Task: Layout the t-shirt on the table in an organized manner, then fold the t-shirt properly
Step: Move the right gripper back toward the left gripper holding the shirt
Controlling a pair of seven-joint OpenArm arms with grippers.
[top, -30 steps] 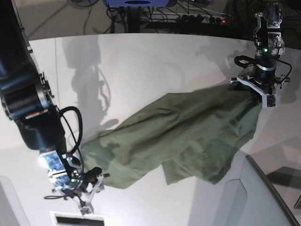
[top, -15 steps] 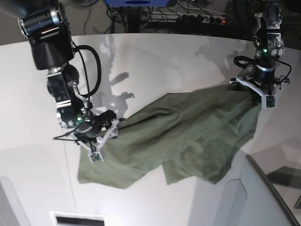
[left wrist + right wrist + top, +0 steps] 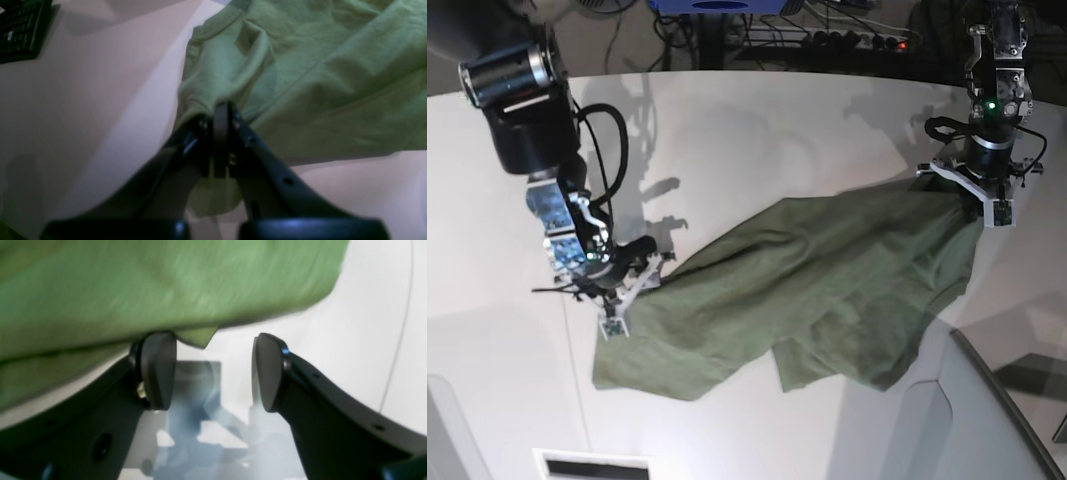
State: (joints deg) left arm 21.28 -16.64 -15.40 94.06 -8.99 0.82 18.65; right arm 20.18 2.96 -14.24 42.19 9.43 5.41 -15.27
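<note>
I can read no text, label, brand or number anywhere; nothing near my jaws is sharp enough to make out.

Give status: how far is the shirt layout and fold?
Early layout. Done: left pincer is shut on one end of the t-shirt. In hand: open right pincer is at the opposite edge, nothing between its fingers. Left: shirt lies rumpled and bunched on the table; flattening and all folds remain.

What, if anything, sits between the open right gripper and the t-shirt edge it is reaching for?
Nothing visible. The right gripper is open at the t-shirt hem, with only bare table between its fingers. The left gripper is shut on another edge.
</note>
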